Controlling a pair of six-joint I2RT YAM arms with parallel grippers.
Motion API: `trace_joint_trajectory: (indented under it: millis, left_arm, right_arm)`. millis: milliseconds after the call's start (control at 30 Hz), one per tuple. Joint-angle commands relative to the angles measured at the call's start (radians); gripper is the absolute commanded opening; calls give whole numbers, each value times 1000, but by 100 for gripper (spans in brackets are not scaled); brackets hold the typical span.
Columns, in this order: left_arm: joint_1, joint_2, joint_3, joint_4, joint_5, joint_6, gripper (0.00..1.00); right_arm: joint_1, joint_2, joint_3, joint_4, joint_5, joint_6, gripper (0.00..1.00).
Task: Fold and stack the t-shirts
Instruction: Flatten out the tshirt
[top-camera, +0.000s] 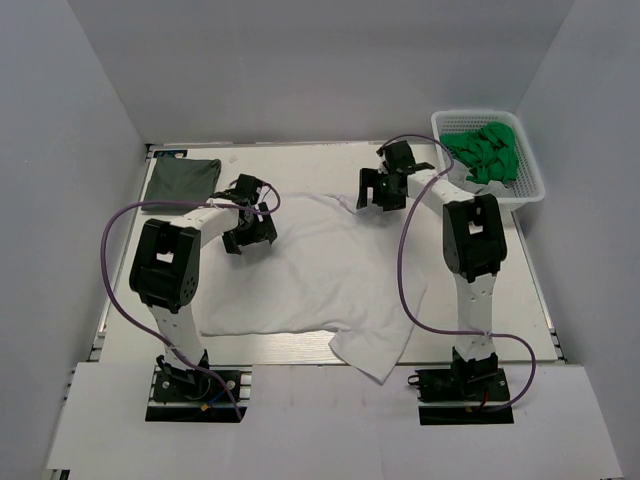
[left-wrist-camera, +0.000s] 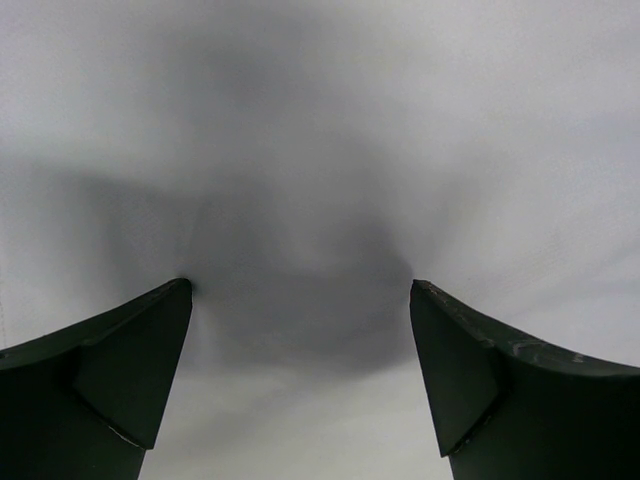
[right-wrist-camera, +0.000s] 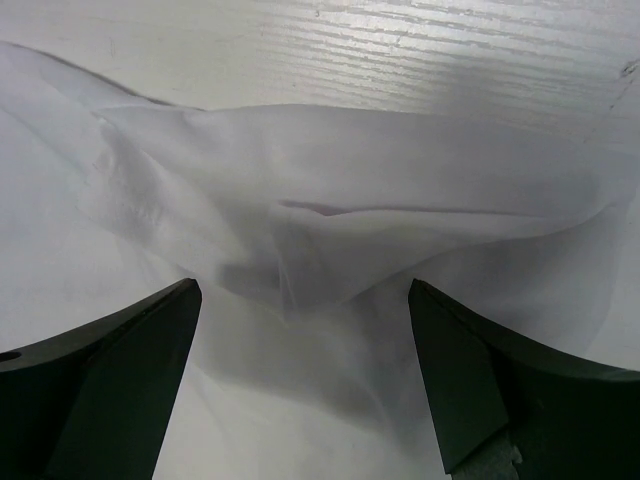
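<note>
Far left: the dark grey-green t-shirt (top-camera: 182, 182) lies as a compact folded rectangle at the table's (top-camera: 505, 290) far-left corner. I count that one as done.

Left gripper (top-camera: 252, 238): jaws spread wide, hovering close over the white t-shirt (top-camera: 320, 275) near its left shoulder, pinching nothing. The wrist view shows only smooth white cloth between the fingers (left-wrist-camera: 120, 370).

Centre: the white shirt lies mostly flat and open, with one near corner hanging over the table edge. I see no completed fold yet.

Right gripper (top-camera: 376, 198): jaws apart and empty, just above a rumpled ridge at the shirt's far edge.

Far right: a white basket (top-camera: 478, 113) holding green cloth (top-camera: 488, 152).

Remaining, in my judgement: fold the white shirt, then stack it with the dark one.
</note>
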Motion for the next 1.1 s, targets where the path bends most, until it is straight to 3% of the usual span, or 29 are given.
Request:
trace_joint_trajectory:
  millis: [0, 133, 367, 633, 767, 800, 1000, 1033, 1067]
  left_arm:
    - [-4, 7, -39, 40, 49, -4, 100]
    - [-4, 7, -39, 40, 49, -4, 100]
    - [-4, 7, -39, 49, 58, -4, 100]
    - [-4, 7, -48, 58, 58, -4, 100]
    - [-4, 7, -48, 58, 58, -4, 100]
    - [-4, 7, -57, 58, 58, -4, 100]
    - [-4, 17, -57, 68, 49, -4, 100]
    - [-4, 17, -57, 68, 49, -4, 100]
    - [-4, 27, -57, 68, 40, -4, 100]
  right_arm:
    - [19, -1, 36, 49, 90, 73, 90]
    - [32, 17, 61, 49, 129, 97, 88]
    - [53, 63, 134, 16, 271, 160, 69]
    - [69, 114, 193, -56, 339, 160, 67]
    - [78, 105, 193, -68, 391, 160, 44]
    - [78, 99, 194, -68, 405, 163, 33]
    - [84, 65, 200, -71, 422, 160, 9]
    - [88, 62, 208, -71, 420, 157, 0]
    - [84, 54, 214, -68, 425, 159, 0]
